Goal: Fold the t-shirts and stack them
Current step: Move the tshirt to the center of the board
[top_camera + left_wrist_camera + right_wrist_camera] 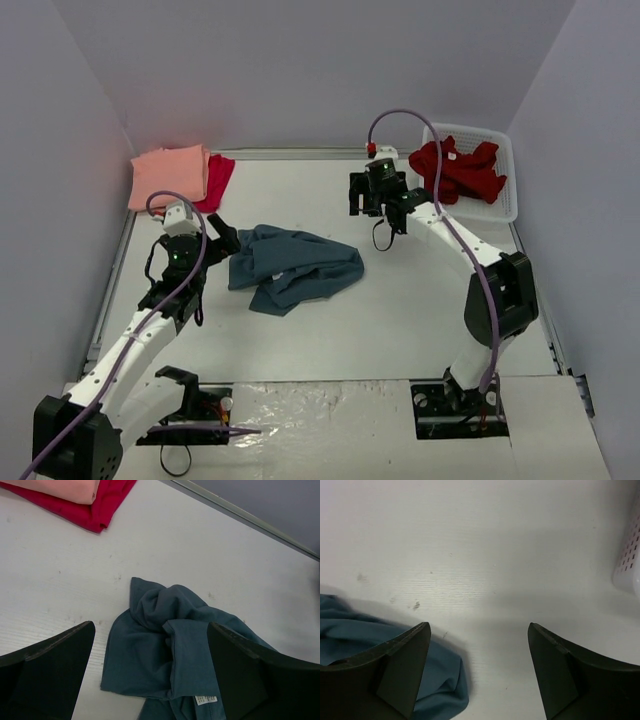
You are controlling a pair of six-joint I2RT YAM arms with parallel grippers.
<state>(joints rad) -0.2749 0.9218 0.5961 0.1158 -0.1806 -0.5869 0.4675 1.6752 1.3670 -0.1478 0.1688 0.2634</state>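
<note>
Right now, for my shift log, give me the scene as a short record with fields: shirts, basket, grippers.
slate-blue t-shirt: crumpled, unfolded, mid-table
salmon-pink t-shirt: folded, lying on the crimson one, far left corner
crimson t-shirt: flat under the pink one, its edge showing
dark red t-shirt: bunched in the basket
basket: white lattice, far right corner
left gripper: open, empty, above the blue shirt
right gripper: open, empty, over bare table beside the blue shirt
</note>
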